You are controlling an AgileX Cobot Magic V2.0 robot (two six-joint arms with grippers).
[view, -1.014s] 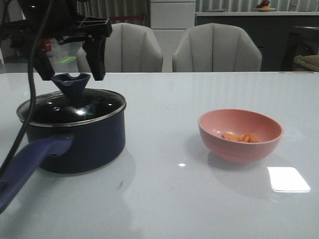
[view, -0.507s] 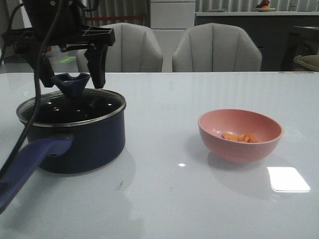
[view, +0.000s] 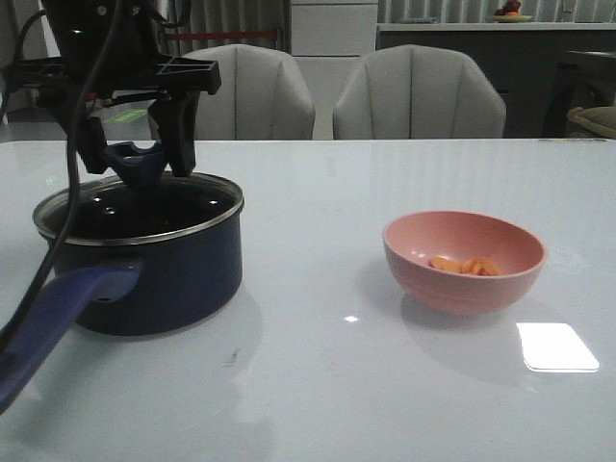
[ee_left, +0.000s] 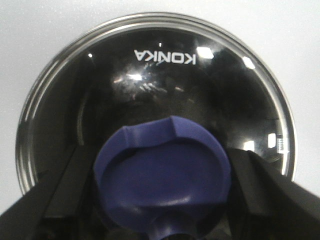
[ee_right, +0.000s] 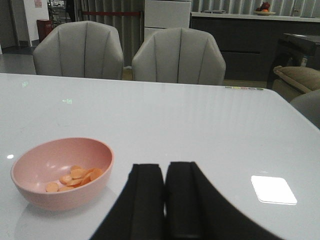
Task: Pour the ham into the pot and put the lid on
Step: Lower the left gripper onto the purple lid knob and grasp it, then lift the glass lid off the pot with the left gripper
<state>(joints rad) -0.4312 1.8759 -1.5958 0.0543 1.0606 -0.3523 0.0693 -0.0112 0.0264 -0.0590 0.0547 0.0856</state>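
Note:
The dark blue pot (view: 168, 279) stands at the table's left, its long handle (view: 58, 313) pointing toward the front edge. The glass lid (view: 135, 207) rests on it, and its rim (ee_left: 45, 95) fills the left wrist view. My left gripper (view: 137, 162) reaches down over the lid, and its fingers (ee_left: 75, 175) press both sides of the blue knob (ee_left: 162, 182). Ham (view: 464, 265) slices lie in the pink bowl (view: 462, 294) at the right. My right gripper (ee_right: 165, 172) hovers shut and holds nothing, a little way from the bowl (ee_right: 60, 197) and its ham (ee_right: 75, 177).
Two grey chairs (view: 245, 91) (view: 419, 91) stand behind the table's far edge. A bright light reflection (view: 556, 346) lies on the tabletop to the front right of the bowl. The left arm's cable (view: 53, 231) hangs down in front of the pot.
My left gripper has come down around the lid's knob, and its fingers have narrowed onto it. The pot, lid and bowl have stayed in place.

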